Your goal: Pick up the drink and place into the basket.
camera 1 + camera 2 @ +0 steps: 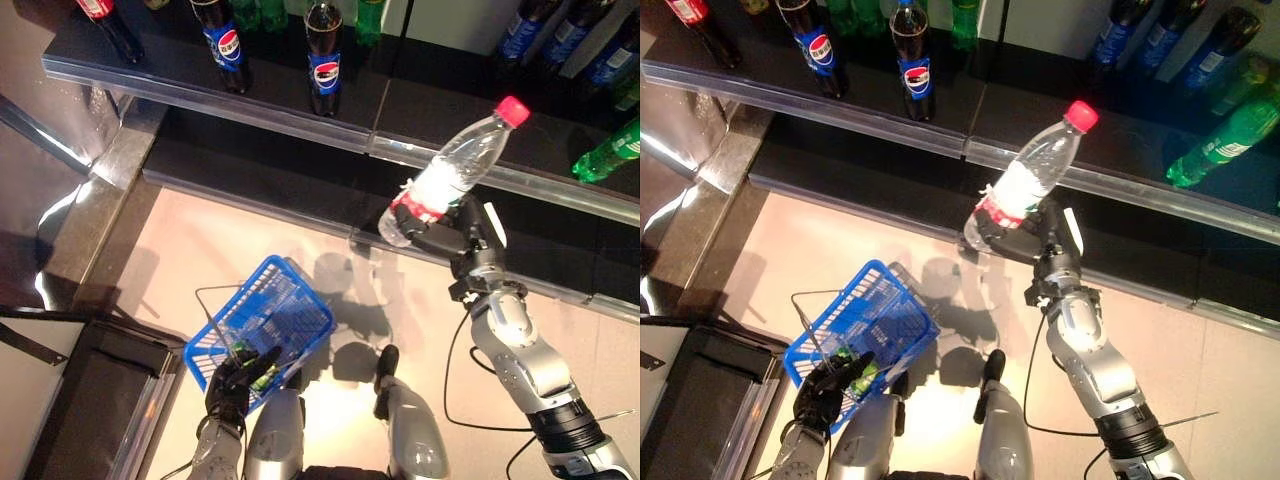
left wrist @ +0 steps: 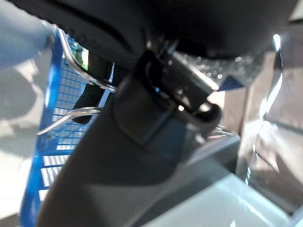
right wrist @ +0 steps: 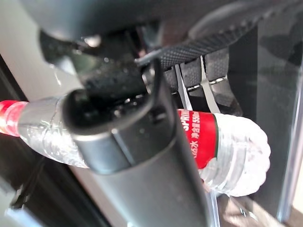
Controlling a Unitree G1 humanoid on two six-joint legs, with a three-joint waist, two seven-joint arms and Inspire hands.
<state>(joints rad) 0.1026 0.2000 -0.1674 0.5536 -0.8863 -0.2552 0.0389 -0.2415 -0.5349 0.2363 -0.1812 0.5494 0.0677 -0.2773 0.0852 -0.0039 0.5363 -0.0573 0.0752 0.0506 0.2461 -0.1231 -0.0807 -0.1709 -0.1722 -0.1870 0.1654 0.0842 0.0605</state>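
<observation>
My right hand (image 1: 455, 238) is shut on a clear water bottle (image 1: 455, 170) with a red cap and a red label band. It holds the bottle tilted, cap up and to the right, in front of the dark shelf. The right wrist view shows my fingers (image 3: 208, 66) wrapped round the bottle (image 3: 236, 151) at the label. My left hand (image 1: 235, 375) hangs low at the left and is shut on the thin wire handles of the blue basket (image 1: 262, 322), which hangs off the floor. The basket also shows in the left wrist view (image 2: 52, 137). Something green lies inside it.
A dark glass-edged shelf (image 1: 300, 120) runs across the top with cola bottles (image 1: 324, 60) at the left, dark bottles with blue labels (image 1: 575, 40) and a green bottle (image 1: 608, 150) at the right. A dark counter (image 1: 90, 400) stands at the lower left.
</observation>
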